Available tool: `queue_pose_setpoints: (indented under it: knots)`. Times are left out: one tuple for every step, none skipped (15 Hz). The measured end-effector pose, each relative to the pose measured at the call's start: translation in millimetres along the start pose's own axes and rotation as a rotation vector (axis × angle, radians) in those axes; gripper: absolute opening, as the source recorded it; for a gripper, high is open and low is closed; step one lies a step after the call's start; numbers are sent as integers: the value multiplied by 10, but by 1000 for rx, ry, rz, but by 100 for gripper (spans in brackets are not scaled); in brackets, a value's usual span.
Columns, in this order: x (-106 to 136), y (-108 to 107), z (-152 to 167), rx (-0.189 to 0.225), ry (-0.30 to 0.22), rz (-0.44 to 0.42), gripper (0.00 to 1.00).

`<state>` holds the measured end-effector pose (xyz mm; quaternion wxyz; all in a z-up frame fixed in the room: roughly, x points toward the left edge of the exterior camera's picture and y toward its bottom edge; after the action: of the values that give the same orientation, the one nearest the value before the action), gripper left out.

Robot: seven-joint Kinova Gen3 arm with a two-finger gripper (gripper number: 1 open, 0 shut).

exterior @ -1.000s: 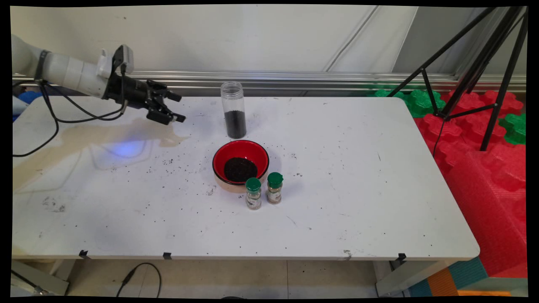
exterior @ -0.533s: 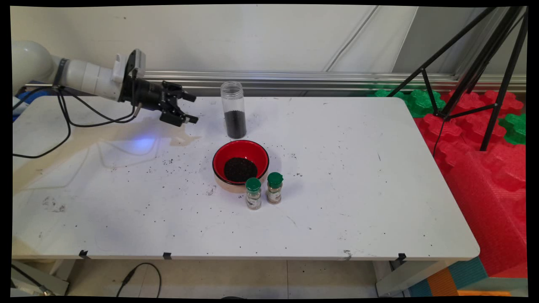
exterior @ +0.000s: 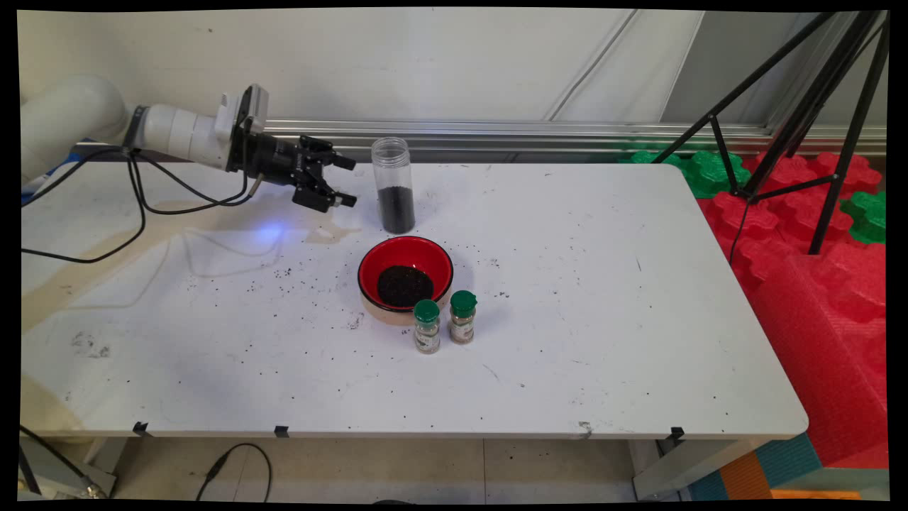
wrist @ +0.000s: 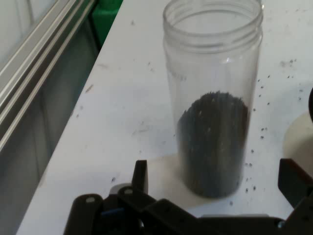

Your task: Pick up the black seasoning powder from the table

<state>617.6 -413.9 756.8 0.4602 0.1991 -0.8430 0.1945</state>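
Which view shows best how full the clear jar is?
The hand view: the clear jar fills the picture, with dark grains reaching about halfway up. The main view shows it small, upright on the table, beside the open gripper.

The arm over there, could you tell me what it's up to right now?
The gripper, open and empty, reaches in from the left toward a clear lidless jar partly filled with dark grains, standing at the back of the table. It isn't touching the jar. Nearer the front sits a red bowl of the same grains, with two green-capped shakers beside it.
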Motion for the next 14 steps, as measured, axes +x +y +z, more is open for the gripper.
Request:
queue_pose_setpoints:
  knots:
    - [4, -12, 44, -12, 10, 5, 100]
    - [8, -24, 88, -25, 19, 10, 100]
    - [13, -35, 130, -36, 28, 16, 100]
    - [15, -47, 162, -45, 35, 20, 100]
    - [16, -62, 201, -53, 43, 25, 100]
    - [18, -78, 239, -61, 51, 31, 100]
    - [18, -92, 270, -67, 56, 35, 100]
    - [18, -103, 294, -71, 61, 38, 100]
    - [17, -113, 316, -75, 65, 41, 100]
    - [16, -126, 350, -80, 70, 45, 100]
    - [16, -139, 386, -85, 75, 50, 100]
    - [14, -147, 410, -88, 79, 52, 100]
    - [13, -153, 426, -91, 81, 54, 100]
    - [12, -161, 451, -94, 84, 57, 100]
